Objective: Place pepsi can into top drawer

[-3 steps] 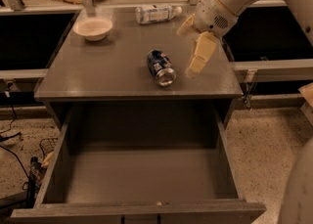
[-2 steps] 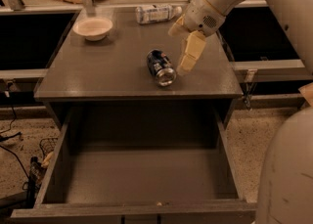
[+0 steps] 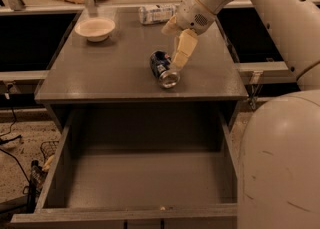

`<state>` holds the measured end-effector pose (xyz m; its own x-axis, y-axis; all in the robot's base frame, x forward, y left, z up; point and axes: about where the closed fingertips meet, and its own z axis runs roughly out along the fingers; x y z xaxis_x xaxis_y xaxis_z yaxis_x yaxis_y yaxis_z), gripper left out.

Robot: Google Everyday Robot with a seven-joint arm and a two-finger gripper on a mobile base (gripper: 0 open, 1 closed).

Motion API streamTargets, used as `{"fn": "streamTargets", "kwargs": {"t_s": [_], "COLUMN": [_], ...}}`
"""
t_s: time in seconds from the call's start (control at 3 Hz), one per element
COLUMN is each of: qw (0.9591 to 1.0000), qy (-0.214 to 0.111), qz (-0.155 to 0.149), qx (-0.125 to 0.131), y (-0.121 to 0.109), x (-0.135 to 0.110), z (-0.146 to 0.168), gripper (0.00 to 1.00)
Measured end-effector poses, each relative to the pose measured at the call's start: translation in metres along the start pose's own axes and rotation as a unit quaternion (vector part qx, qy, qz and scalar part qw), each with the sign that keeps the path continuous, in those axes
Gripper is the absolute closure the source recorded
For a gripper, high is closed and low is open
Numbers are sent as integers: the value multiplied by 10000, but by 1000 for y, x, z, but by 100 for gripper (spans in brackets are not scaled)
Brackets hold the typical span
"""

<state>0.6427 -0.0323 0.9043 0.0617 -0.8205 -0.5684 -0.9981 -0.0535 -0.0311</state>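
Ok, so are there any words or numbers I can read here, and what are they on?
No text here can be quoted.
pepsi can: white and red markings, too blurred to read.
plastic bottle: pale label, print too small to read.
bowl: no writing visible.
end effector, just right of the can above the cabinet top: no writing visible.

Cream hand (image 3: 178,48) by dark-blue pepsi can (image 3: 162,66), grey top drawer (image 3: 150,179), white bowl (image 3: 95,27)
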Motion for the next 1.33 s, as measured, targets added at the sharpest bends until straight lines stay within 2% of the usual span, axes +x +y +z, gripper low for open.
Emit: {"fn": "streamTargets", "kwargs": {"t_s": [0.33, 0.67, 1.0, 1.33], "qw": [9999, 9992, 9992, 9975], "qy": [127, 396, 396, 691], "qz": [32, 44, 36, 4], "qx": [9, -46, -26, 113], "y": [-5, -8, -9, -10], "x": [-1, -1, -1, 1], "z": [10, 33, 35, 44], "gripper": [0, 0, 0, 0]}}
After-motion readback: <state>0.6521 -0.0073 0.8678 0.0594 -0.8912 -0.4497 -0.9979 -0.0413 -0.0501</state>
